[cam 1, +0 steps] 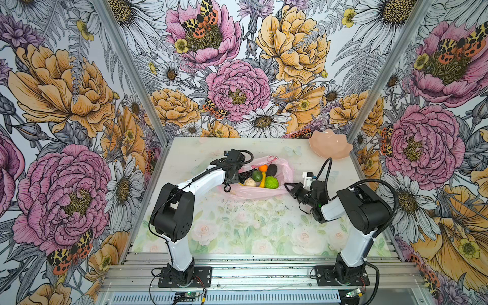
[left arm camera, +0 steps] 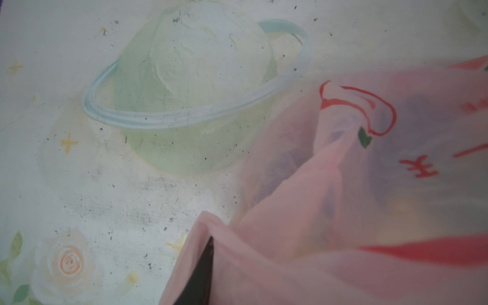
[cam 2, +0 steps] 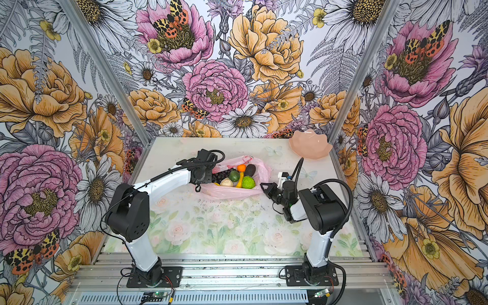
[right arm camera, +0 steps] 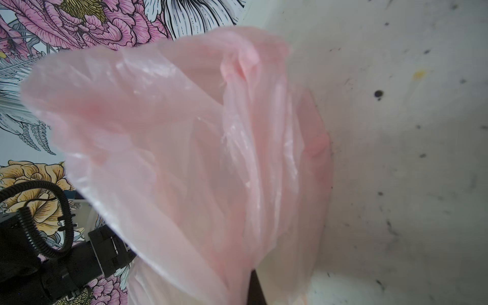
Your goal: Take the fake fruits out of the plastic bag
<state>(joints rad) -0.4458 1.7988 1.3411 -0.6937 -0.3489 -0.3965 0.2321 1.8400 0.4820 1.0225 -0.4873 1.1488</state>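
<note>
Fingers of the right gripper (cam 1: 287,185) pinch the rim of one crinkly pink plastic bag (cam 1: 253,194) on the worktop (cam 1: 237,224) in both top views; whether the left gripper (cam 1: 234,177) grips, I cannot tell. At least eight fake fruits (cam 1: 272,182) lie inside, two green. Left wrist: film drapes one dark finger (left arm camera: 203,274). Right wrist: translucent folds.

Only lettering: red print on the plastic bag (left arm camera: 330,171). Left wrist view shows one character-like red mark (left arm camera: 418,167) (blurred, can't read it). In both top views the print sits at the bag's 12 o'clock edge, too small to read.
</note>
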